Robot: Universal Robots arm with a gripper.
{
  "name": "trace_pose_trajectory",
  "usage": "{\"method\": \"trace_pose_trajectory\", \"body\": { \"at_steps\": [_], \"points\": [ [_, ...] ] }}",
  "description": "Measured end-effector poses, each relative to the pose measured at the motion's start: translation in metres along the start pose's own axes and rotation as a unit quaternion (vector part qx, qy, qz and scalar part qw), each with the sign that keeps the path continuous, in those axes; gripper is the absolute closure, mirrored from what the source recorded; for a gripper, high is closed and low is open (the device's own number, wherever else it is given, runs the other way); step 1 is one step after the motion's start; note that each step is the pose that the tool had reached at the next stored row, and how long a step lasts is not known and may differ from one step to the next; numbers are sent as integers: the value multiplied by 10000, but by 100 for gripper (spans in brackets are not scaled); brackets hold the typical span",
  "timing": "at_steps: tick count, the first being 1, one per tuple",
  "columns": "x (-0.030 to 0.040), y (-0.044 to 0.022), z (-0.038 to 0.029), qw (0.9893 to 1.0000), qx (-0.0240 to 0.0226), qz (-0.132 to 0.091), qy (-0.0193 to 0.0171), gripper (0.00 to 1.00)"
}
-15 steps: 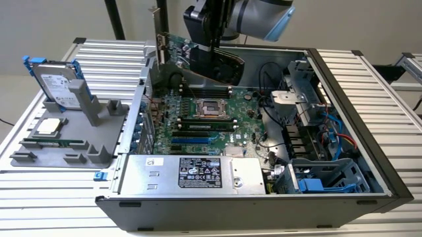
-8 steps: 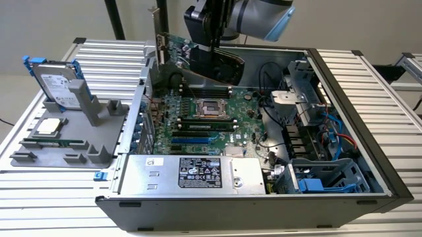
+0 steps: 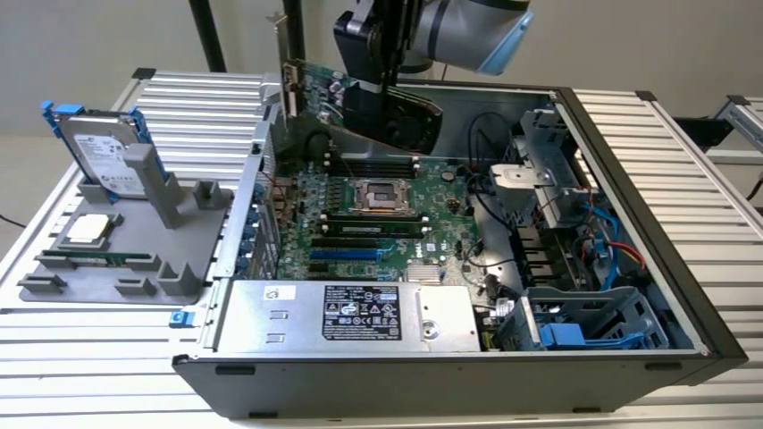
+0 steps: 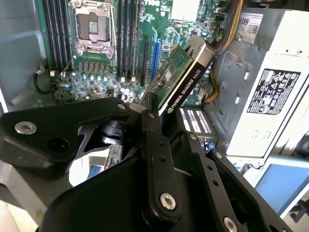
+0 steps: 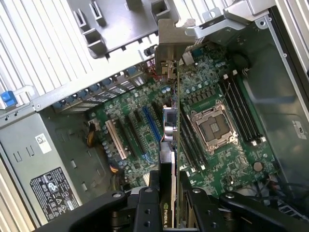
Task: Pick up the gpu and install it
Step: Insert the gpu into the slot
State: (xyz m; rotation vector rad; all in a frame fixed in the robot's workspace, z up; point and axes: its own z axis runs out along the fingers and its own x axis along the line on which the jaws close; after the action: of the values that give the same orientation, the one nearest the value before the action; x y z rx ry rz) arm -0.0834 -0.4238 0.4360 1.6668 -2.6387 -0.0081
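Observation:
The gpu (image 3: 346, 103) hangs tilted in the air over the far part of the open computer case (image 3: 667, 268), green board facing the exterior view's left, black cooler behind it, silver end bracket (image 3: 286, 85) leading. My gripper (image 3: 384, 89) is shut on its upper edge. In the second wrist view the gpu (image 4: 186, 79) runs out from between my fingers (image 4: 152, 125) above the motherboard (image 4: 96, 72). In the first wrist view the gpu (image 5: 170, 125) is edge-on between the jaws of my gripper (image 5: 170, 191), its bracket (image 5: 171, 43) near the case's rear wall, well above the expansion slots (image 5: 145, 125).
The motherboard (image 3: 370, 214) lies in the case with a bare CPU socket (image 3: 384, 192) and slots (image 3: 346, 250). A power supply (image 3: 346, 313) fills the near side, with drive cages (image 3: 584, 322) and cables to the right. Left of the case, a grey fixture (image 3: 120, 268) holds a hard drive (image 3: 102, 152).

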Motion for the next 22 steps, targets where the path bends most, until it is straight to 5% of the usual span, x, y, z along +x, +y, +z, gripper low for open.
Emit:
{"method": "trace_pose_trajectory", "body": {
  "at_steps": [11,22],
  "points": [
    [0,0,-2,9992,6,-393,7,100],
    [0,0,-2,9954,14,-962,15,100]
  ]
}}
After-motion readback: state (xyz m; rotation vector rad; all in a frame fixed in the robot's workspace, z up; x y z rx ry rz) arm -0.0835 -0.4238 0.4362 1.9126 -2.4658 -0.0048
